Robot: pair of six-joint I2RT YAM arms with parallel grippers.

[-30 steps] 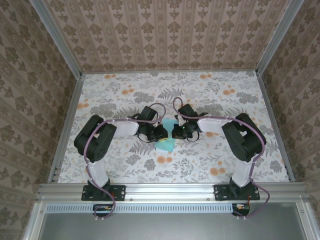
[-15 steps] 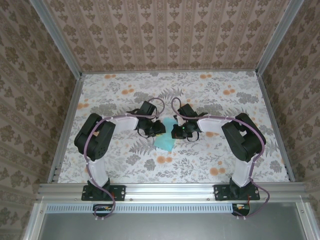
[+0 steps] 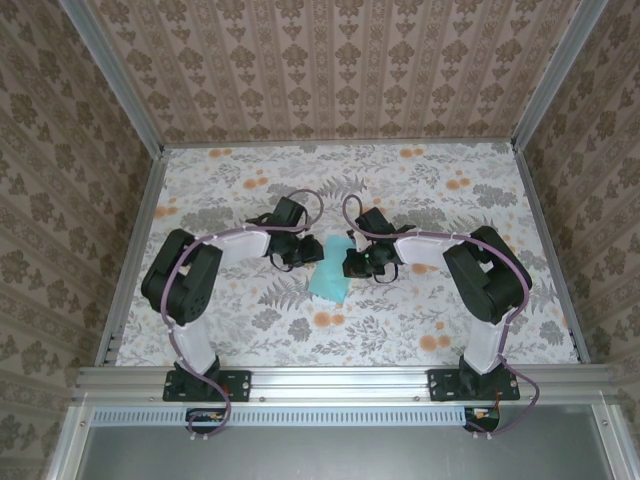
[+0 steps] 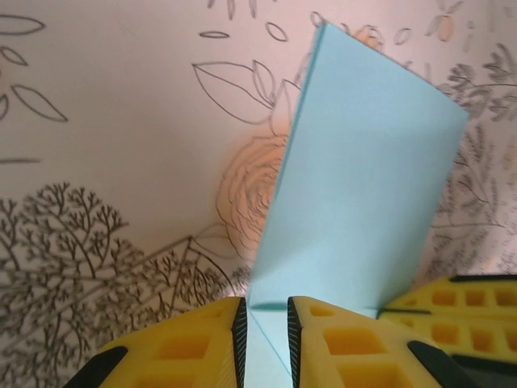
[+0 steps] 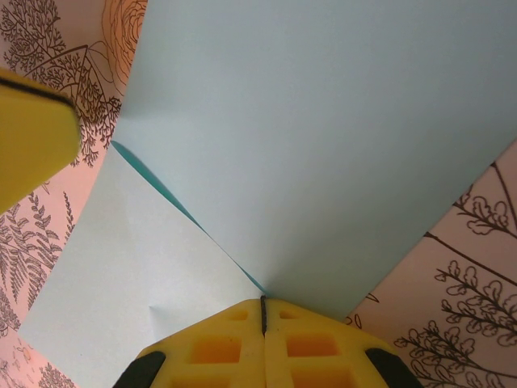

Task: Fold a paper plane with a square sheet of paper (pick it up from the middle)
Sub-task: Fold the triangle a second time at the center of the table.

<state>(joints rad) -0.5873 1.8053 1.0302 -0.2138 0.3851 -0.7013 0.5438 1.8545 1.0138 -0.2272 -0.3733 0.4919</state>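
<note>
The paper (image 3: 328, 282) is sitting at the middle of the table (image 3: 450, 200), between the two grippers and reaching out towards the near edge. From above, its long axis is running near to far, leaning slightly right at the far end.

The right gripper (image 3: 350, 263) is pinching the paper, its pads pressing together with no gap. The left gripper (image 3: 308, 252) is standing narrowly apart. Nothing is passing through that slit, and the gap is looking wider than the paper, so it is not clamping.

The top view is giving only a flat turquoise patch. The left wrist view is showing the paper (image 4: 363, 178) rising from the table as a tall panel. This panel is leaning right, with a sharp corner pointing up and away from the fingers (image 4: 202, 347). A yellow finger (image 4: 452, 303) of the right gripper is touching its lower right edge.

The right wrist view is showing two layers spreading from the pinch (image 5: 262, 311): a broad panel going up and right, and a paler flap going down left. A dark crease is running between them.
</note>
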